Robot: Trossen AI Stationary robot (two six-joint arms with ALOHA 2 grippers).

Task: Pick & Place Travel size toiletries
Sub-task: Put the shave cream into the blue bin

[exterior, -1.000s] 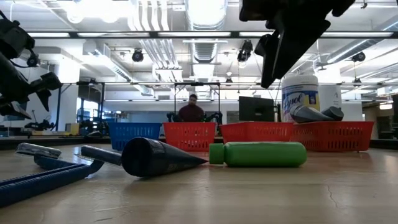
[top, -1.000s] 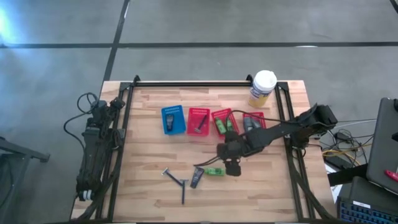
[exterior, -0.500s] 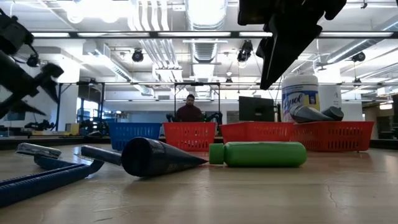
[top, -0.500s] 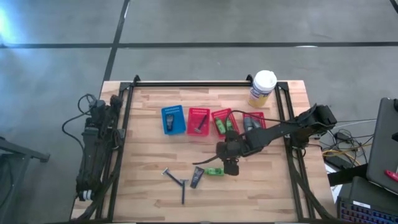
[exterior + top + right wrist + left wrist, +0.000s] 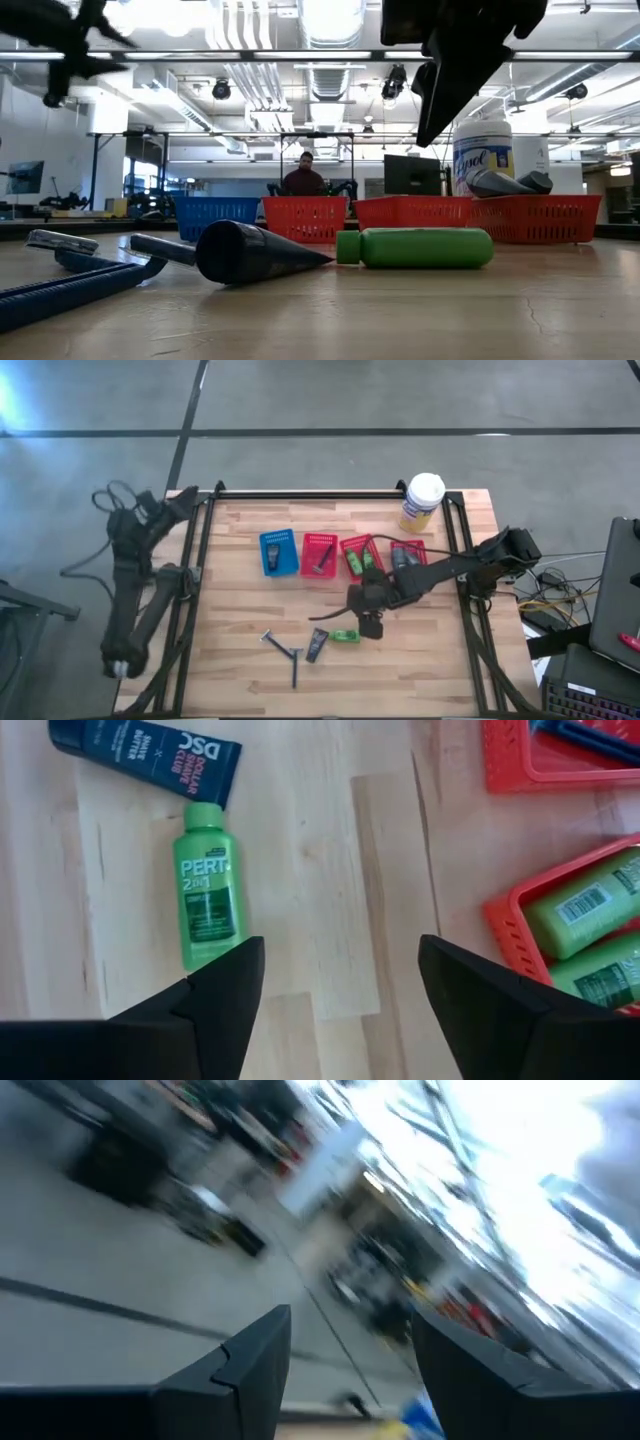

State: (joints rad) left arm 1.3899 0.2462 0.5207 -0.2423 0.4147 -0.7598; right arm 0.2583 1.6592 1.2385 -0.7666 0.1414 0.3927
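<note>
A bright green bottle (image 5: pixel 345 635) lies on its side near the table's middle, and it also shows in the right wrist view (image 5: pixel 208 885) and the low view (image 5: pixel 420 247). A dark grey tube (image 5: pixel 317 645) lies just left of it, also on its side (image 5: pixel 145 750). Two thin blue razors (image 5: pixel 283 653) lie farther left. My right gripper (image 5: pixel 340 990) hangs open above the wood just right of the bottle, touching nothing. My left gripper (image 5: pixel 350 1350) is open, raised beside the table's left edge and facing the room.
A blue basket (image 5: pixel 278 552) and three red baskets (image 5: pixel 320 555) stand in a row across the table's far half, with green bottles in one of them (image 5: pixel 585 910). A yellow canister with a white lid (image 5: pixel 422 500) stands at the far right corner. Bare wood lies toward the near edge.
My left arm has swung up out of its folded rest at the table's left edge, rising and reaching toward the far-left corner; its wrist view is blurred by the motion. My right gripper has stayed open above the green bottle.
</note>
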